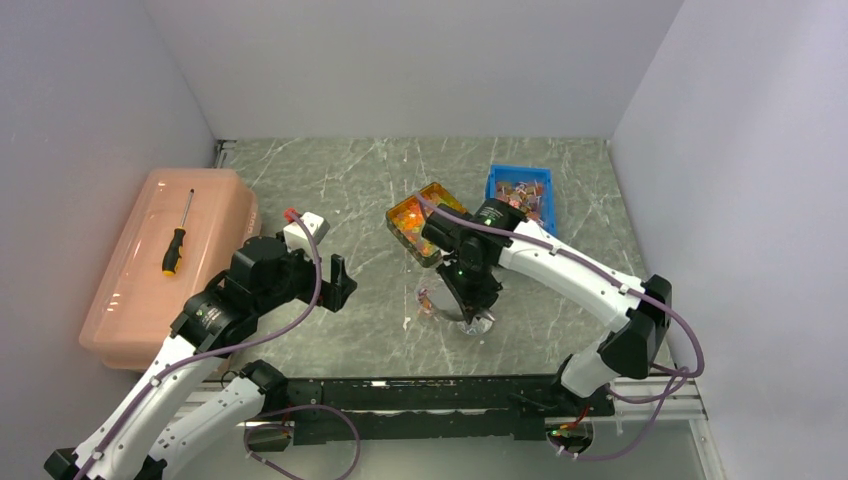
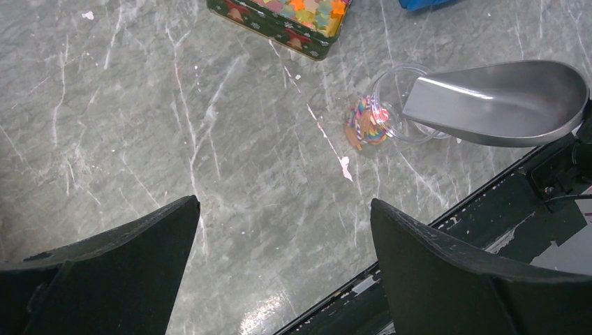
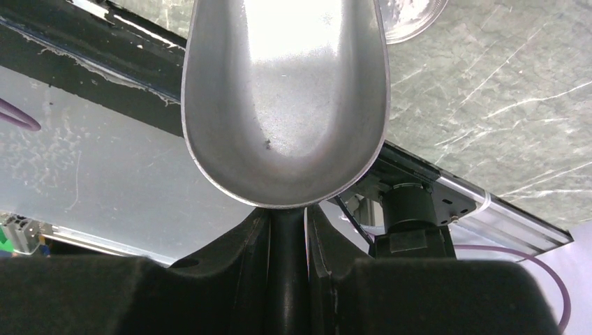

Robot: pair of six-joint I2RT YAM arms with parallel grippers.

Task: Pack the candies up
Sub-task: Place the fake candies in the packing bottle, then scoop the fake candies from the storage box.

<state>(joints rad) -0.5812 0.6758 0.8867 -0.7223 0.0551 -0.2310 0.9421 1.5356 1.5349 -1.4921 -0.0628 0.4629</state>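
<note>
The right gripper (image 3: 287,222) is clamped on the handle of the metal scoop (image 3: 286,105). The scoop is empty, with its lip at the mouth of a clear container (image 2: 396,87) on the surface (image 2: 174,125). The candies (image 1: 415,213) sit heaped in the open tin (image 2: 279,28) just beyond, so I'd judge most of the packing is left. I can see colourful striped candy at the container. The left gripper (image 2: 283,204) hangs spread and empty, well apart. A blue bin (image 1: 492,185) stands behind, and far left a pink box (image 1: 130,300) carries 1 screwdriver (image 1: 175,240). I see nothing between tin and container.
</note>
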